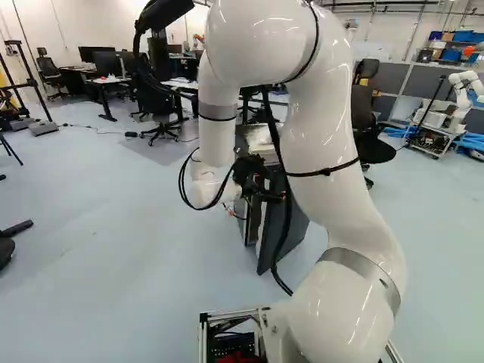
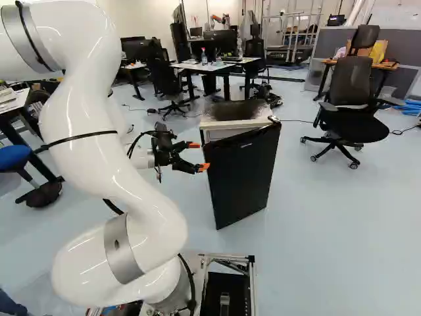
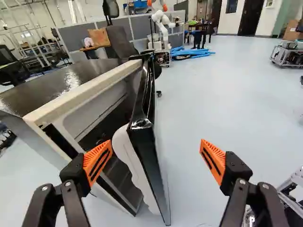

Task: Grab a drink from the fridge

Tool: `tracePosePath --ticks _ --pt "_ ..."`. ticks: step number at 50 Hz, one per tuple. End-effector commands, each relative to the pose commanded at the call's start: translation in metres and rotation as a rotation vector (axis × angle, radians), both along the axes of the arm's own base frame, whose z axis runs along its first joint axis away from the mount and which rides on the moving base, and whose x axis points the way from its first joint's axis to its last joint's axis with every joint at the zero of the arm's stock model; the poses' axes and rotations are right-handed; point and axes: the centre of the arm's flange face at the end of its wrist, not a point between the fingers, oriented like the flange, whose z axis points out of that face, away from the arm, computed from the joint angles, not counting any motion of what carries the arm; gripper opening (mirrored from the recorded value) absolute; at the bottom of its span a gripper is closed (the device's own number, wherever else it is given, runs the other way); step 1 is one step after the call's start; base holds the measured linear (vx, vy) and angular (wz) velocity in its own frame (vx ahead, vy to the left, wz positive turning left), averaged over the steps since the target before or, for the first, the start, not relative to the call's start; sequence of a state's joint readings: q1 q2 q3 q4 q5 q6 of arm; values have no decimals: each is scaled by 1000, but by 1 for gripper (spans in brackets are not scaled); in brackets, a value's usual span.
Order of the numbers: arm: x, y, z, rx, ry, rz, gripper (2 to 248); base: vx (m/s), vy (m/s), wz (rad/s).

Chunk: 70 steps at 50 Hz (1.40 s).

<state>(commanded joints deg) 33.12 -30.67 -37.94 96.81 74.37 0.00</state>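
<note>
At the middle of the right base view, fridge (image 2: 231, 112) on pale floor (image 2: 329, 224), black door (image 2: 245, 174) ajar; claw (image 2: 199, 156) just beside the door's free edge, orange pads (image 2: 204, 168) pointing at it. Desk (image 2: 217, 66) behind, office chair (image 2: 352, 99) right.

Left base view: fridge partly hidden by the arm (image 1: 344, 189); more desks and chairs at upper left, another robot (image 1: 463, 94) far right on a cart (image 1: 435, 138).

Wrist view: claw (image 3: 156, 143) spread wide, door edge between its fingers, one by the gap, other well apart outside. Contact unclear. Grey partitions (image 3: 135, 33), blue tubes (image 3: 191, 53) beyond. Fridge interior (image 3: 118, 172) partly visible, dark; contents can't be told.
</note>
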Motion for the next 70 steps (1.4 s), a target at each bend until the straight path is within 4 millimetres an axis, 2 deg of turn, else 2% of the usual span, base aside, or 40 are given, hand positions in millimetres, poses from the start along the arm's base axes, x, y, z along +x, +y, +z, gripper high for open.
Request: tracePosePath --ticks 28,70 --pt "23 -8 4 -3 -38 -93 247 0 0 0" --pt "33 -45 3 5 -39 -242 247 0 0 0"
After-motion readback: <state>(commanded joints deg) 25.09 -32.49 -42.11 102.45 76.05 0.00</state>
